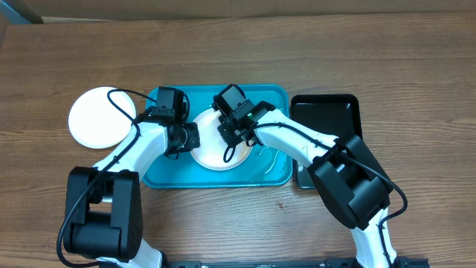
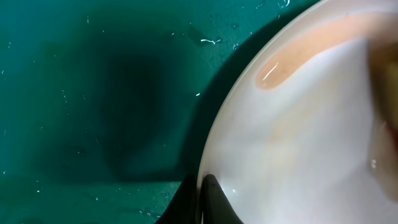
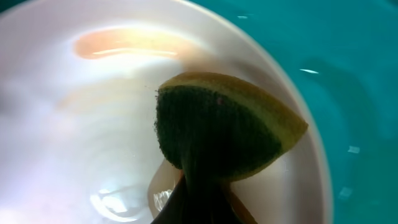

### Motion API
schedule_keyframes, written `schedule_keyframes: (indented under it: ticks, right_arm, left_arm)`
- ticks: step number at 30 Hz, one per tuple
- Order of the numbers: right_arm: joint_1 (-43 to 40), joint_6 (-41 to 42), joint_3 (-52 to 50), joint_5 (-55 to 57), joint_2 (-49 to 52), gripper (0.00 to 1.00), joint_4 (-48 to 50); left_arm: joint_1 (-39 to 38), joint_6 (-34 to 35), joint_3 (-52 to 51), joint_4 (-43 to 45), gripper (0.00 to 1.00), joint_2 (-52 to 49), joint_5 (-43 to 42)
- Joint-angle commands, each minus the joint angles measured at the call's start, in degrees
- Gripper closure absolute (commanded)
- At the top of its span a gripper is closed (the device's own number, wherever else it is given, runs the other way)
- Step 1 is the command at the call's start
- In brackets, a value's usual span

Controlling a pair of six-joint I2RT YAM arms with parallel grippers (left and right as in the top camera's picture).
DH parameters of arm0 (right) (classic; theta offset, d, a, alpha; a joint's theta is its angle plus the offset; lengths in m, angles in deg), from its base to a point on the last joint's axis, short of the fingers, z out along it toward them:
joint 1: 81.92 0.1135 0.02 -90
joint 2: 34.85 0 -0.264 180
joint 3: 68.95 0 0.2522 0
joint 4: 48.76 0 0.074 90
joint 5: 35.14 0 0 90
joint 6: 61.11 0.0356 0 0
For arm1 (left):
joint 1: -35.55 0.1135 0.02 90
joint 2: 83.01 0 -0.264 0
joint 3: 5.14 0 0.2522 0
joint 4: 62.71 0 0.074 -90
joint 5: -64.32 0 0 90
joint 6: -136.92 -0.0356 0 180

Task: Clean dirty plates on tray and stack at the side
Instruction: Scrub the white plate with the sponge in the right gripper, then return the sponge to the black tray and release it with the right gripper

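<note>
The left fingers (image 2: 214,202) pinched the rim of a round white orange-smeared plate (image 1: 212,155) lying in the turquoise rectangular plastic tray (image 1: 160,176); the right fingers (image 3: 193,199) gripped a yellow-green sponge (image 3: 231,127) resting on it.

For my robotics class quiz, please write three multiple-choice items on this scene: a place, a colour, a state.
1. Where is the lone white round plate? A on the wooden table beside the large turquoise plastic tray; B inside that tray; C on another plate.
2. The smear on the white plate inside the tray is: A blue; B orange; C black.
3. The right gripper is: A open; B gripping the tray's rim; C shut on the yellow and dark green sponge.
Key: A, it lies on bare wood; B, the streak looks orange; C, the sponge is pinched in it.
</note>
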Motion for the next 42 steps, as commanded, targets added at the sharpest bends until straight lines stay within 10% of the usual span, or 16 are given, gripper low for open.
schedule_keyframes:
  ticks: [1, 22, 35, 36, 40, 42]
  right_arm:
    - [0.0, 0.4, 1.8, -13.0, -0.5, 0.96, -1.5]
    - [-31.6, 0.6, 12.4, -14.0, -13.7, 0.96, -35.2]
    - [-39.3, 0.6, -11.7, -13.9, -12.6, 0.96, -18.1]
    - [-39.3, 0.7, -12.5, -13.7, -12.6, 0.94, -17.4]
    - [-39.5, 3.7, -12.3, -12.9, -12.7, 0.22, -18.0]
    - [-40.2, 6.3, -9.0, -13.4, -12.9, 0.16, -20.7]
  left_arm:
    - [-0.5, -1.0, -0.5, 0.0, 0.96, -0.4, -0.2]
    - [-0.5, -0.8, -0.5, -0.7, 0.74, -0.4, -3.4]
    - [-0.5, -0.8, -0.5, -0.9, 0.93, -0.4, -5.0]
    - [-0.5, -0.8, -0.5, -1.0, 0.93, -0.4, -5.2]
    - [-0.5, -0.8, -0.5, -1.0, 0.75, -0.4, -5.2]
    - [-0.5, -0.3, -0.5, -1.0, 0.58, -0.4, -5.2]
